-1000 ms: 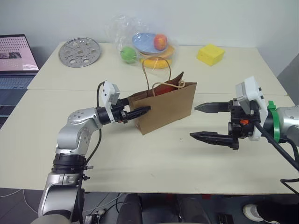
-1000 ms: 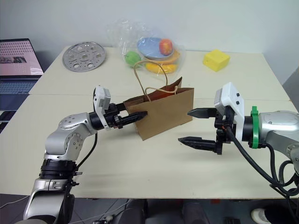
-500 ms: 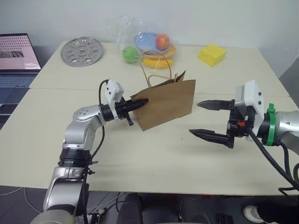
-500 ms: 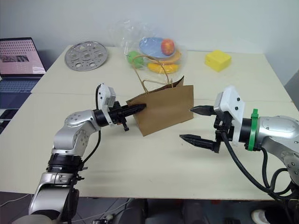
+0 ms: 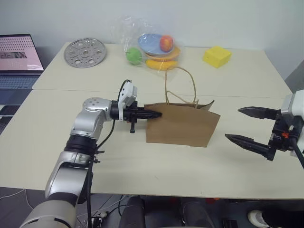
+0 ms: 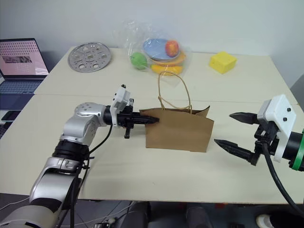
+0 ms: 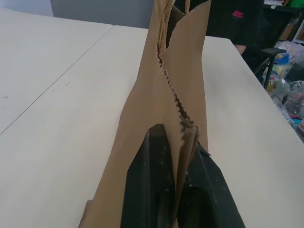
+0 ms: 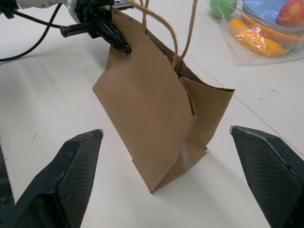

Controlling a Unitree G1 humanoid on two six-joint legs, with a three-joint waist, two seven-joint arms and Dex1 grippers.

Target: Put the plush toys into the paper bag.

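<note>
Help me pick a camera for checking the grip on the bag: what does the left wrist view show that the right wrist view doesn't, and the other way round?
Left wrist view alone: the serrated top edge of the paper bag pinched flat between the left gripper's fingers, seen close and end-on.

Right wrist view alone: the bag's whole side, its loop handles, the wrapped fruit, and the right gripper's fingers spread wide, clear of the bag.

Both: the bag upright on the table, with the left gripper shut on its end.

Head cameras overlook the table (image 5: 266, 71); wrist cameras closely face the paper bag (image 8: 152, 118)
</note>
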